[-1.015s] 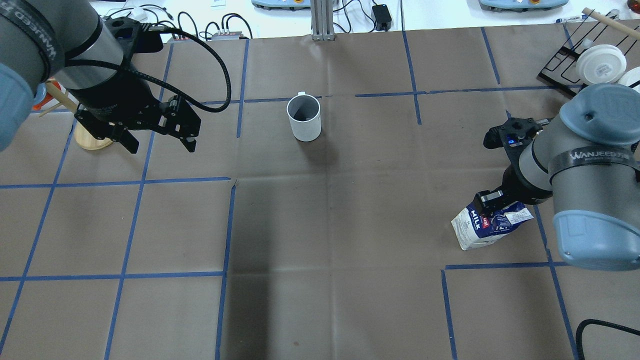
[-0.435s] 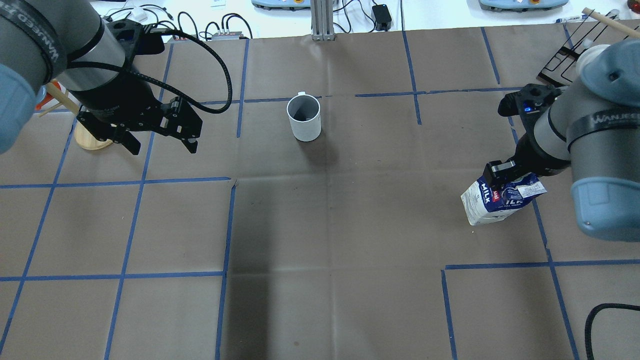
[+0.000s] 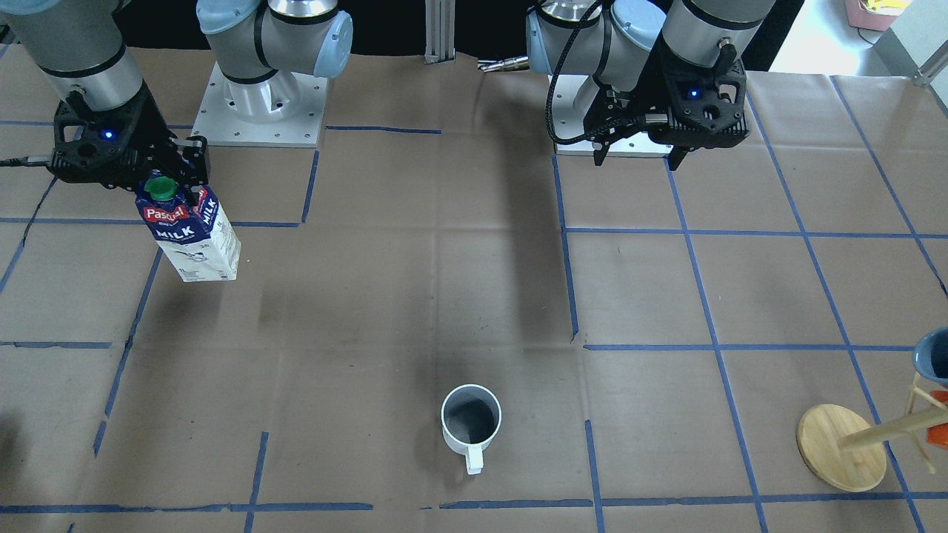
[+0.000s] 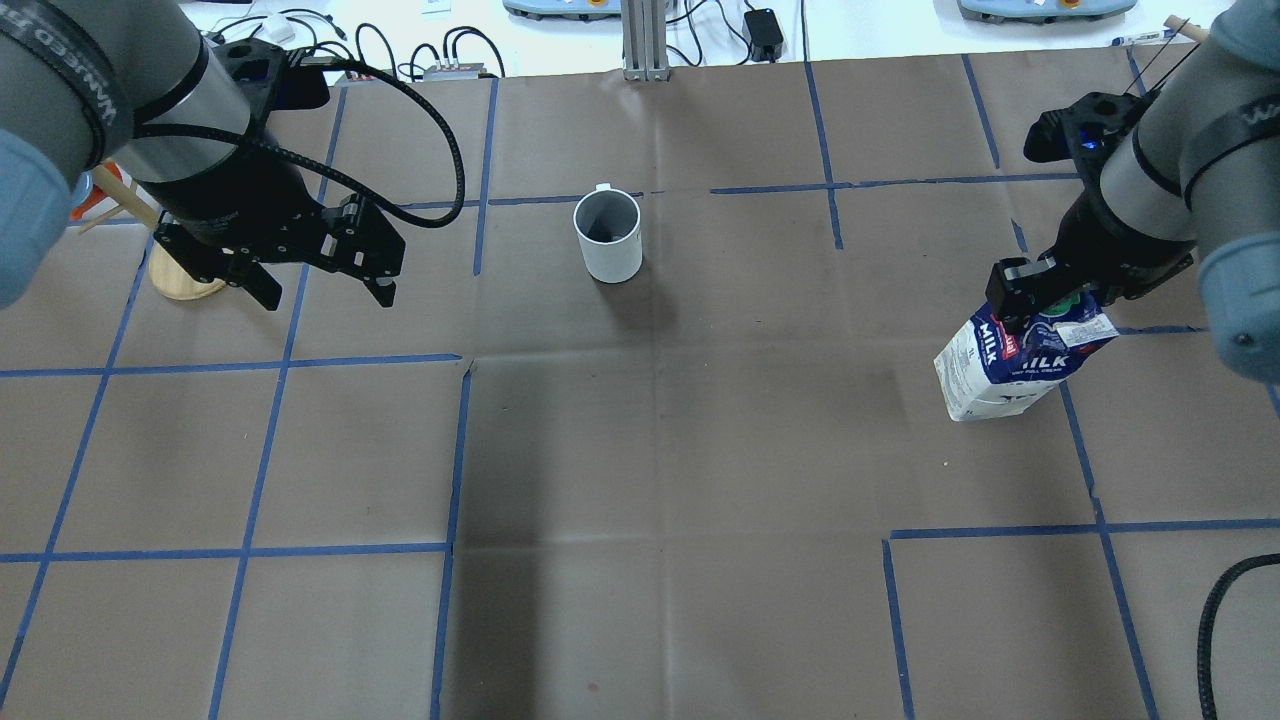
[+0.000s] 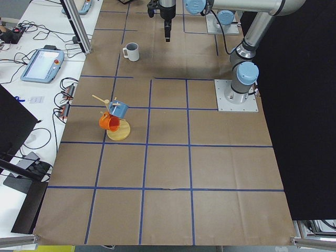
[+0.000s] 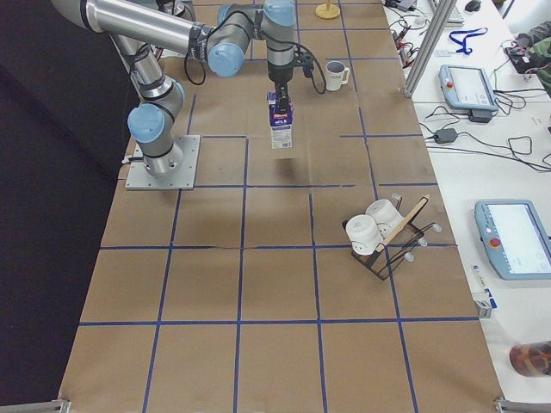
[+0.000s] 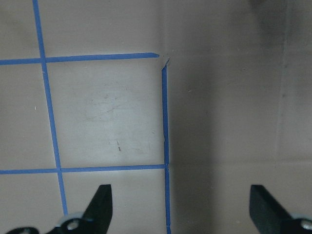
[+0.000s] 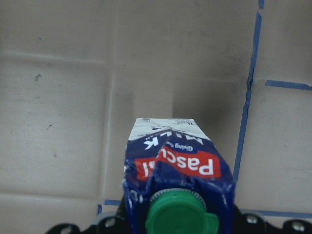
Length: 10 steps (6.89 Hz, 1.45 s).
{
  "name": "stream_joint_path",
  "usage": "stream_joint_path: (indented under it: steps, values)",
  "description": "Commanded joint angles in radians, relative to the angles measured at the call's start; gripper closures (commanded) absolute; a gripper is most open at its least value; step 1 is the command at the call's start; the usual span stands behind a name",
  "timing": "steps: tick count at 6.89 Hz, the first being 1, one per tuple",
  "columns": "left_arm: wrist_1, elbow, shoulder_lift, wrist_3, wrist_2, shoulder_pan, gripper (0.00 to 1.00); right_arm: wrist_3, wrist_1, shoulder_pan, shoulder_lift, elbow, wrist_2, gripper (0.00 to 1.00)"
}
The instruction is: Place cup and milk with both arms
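1. Tall dark-blue and white gable-top milk carton with green screw cap point(image 3: 194, 238) — one. Over the last second it has been carried away from the robot's base, further out over the brown-paper table with blue tape grid point(image 4: 640, 450). It hangs tilted, its base seemingly off the paper.
2. Right gripper point(image 3: 175, 189) — clenched on the carton's gable top; it travelled with the carton.
3. Left gripper point(image 4: 326, 288) — jaws spread wide with nothing between them, over bare paper; barely shifted since a second ago.
4. White ceramic mug, grey inside point(image 4: 607, 236) — one, upright and unmoved, mid-table, well apart from both grippers, handle pointing away from the robot.
5. Wooden mug tree on a round base point(image 3: 840, 448) — one, well away from the left gripper; it carries a blue cup point(image 5: 118, 109) and an orange cup point(image 5: 108, 122).
6. Black wire rack point(image 6: 385, 255) — one, at the robot's right end of the table, holding two white cups point(image 6: 360, 231).
7. Count: two arms, two grippers, one carton, five cups in all.
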Motion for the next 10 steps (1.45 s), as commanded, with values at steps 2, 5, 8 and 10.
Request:
stream_joint_path:
  steps: [2, 5, 8, 10]
  values:
    - [0.000, -0.001, 0.004, 0.000, 0.000, 0.000, 0.00, 0.095, 0.113, 0.069, 0.177, -0.260, 0.008, 0.41]
    - [0.000, -0.001, 0.004, 0.000, 0.000, 0.000, 0.00, 0.316, 0.146, 0.297, 0.502, -0.613, -0.003, 0.41]
    - [-0.002, -0.003, 0.006, 0.002, 0.000, 0.000, 0.00, 0.448, 0.141, 0.451, 0.786, -0.894, 0.008, 0.41]
    - [-0.003, -0.003, 0.007, 0.002, 0.000, 0.000, 0.00, 0.463, 0.120, 0.467, 0.848, -0.907, 0.014, 0.41]
